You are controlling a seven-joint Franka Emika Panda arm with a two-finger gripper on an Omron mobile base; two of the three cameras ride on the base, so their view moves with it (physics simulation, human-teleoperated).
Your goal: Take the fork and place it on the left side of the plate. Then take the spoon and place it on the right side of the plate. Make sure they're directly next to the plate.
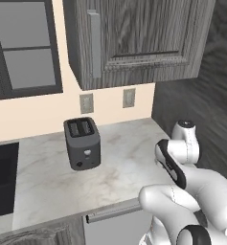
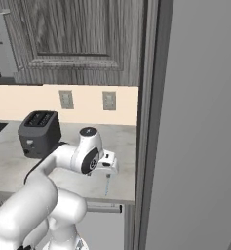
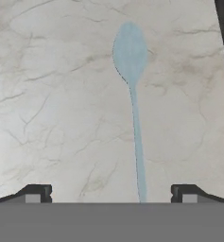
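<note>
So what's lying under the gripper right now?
A pale blue spoon lies flat on the marble counter, bowl away from the hand, its handle running between the open gripper fingertips. The handle's end is cut off at the bottom of the hand view.

One toaster (image 1: 82, 142) with two slots stands on one marble worktop (image 1: 124, 162). One pale blue spoon (image 3: 132, 94) lies on that worktop. Two wall outlets (image 1: 86, 103) are mounted on the wall. One drawer handle (image 1: 112, 213) runs below the worktop edge.
</note>
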